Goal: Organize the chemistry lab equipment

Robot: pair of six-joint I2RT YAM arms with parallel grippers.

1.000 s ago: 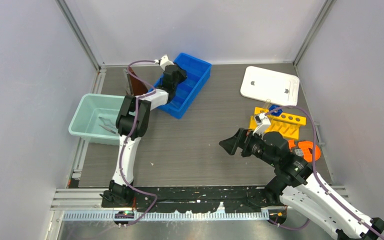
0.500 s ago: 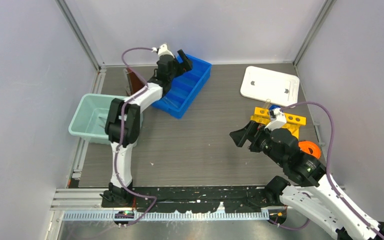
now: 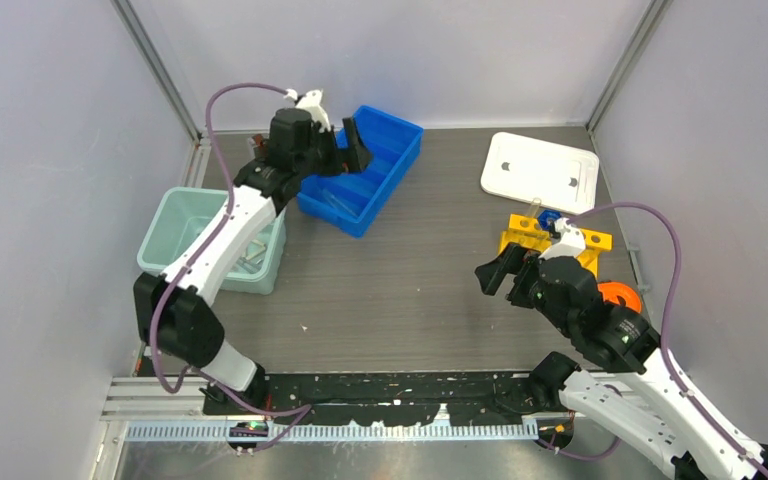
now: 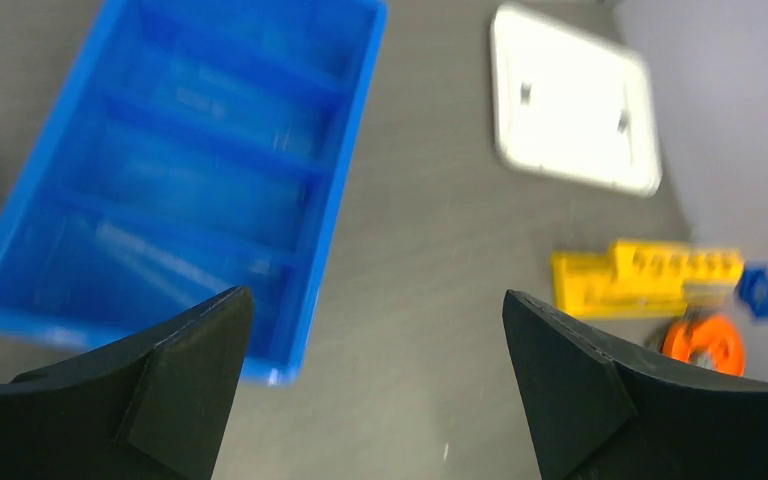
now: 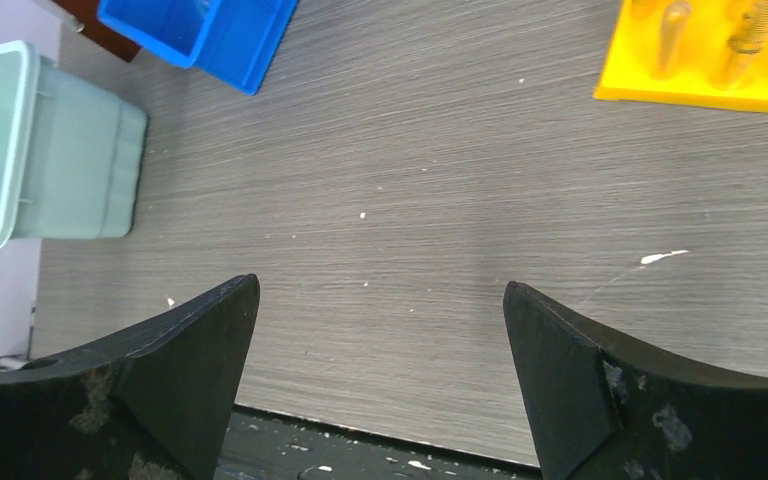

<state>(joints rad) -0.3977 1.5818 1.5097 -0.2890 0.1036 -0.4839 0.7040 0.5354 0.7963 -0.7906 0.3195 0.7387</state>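
Left gripper (image 4: 377, 298), shut low in the bin (image 4: 356, 130) a second ago, now hangs wide open and empty above it, so the drop looks done; right gripper (image 5: 380, 290) open, idle.

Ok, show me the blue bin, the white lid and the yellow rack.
blue bin (image 3: 388, 175), top view, on its right-hand wall.
white lid (image 3: 540, 172), top view, on its middle.
yellow rack (image 4: 620, 292), left wrist view, on its front face.
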